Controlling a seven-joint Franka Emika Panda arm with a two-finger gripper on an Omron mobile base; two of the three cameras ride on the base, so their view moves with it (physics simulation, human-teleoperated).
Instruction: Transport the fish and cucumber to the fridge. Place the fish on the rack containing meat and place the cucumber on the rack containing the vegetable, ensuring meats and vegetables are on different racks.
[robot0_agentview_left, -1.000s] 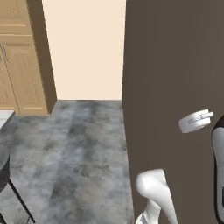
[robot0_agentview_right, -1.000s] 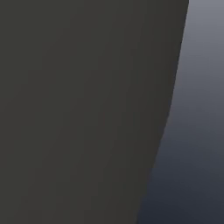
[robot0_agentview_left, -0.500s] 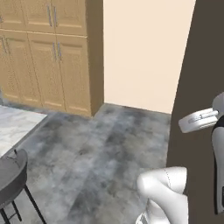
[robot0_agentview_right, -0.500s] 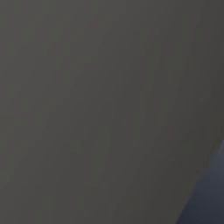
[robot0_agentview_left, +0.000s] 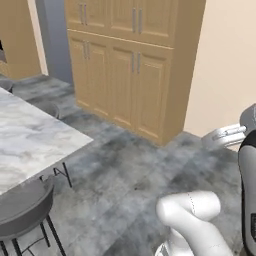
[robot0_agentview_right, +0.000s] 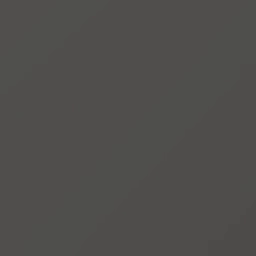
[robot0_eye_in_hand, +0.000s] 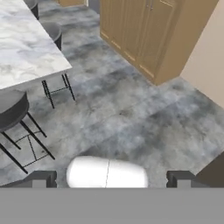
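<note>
In the left base view the whole picture has shifted since the earlier frames: the camera has turned, and tall wooden cupboards (robot0_agentview_left: 135, 75) are now seen past a marble surface (robot0_agentview_left: 30, 140), with a stool (robot0_agentview_left: 22, 212) at its near edge. The right base view is covered by one flat dark grey face. In the hand view the gripper (robot0_eye_in_hand: 111, 179) is held with jaws wide open and empty above the grey floor (robot0_eye_in_hand: 131, 113), right of the surface. None of the task's things can be made out.
</note>
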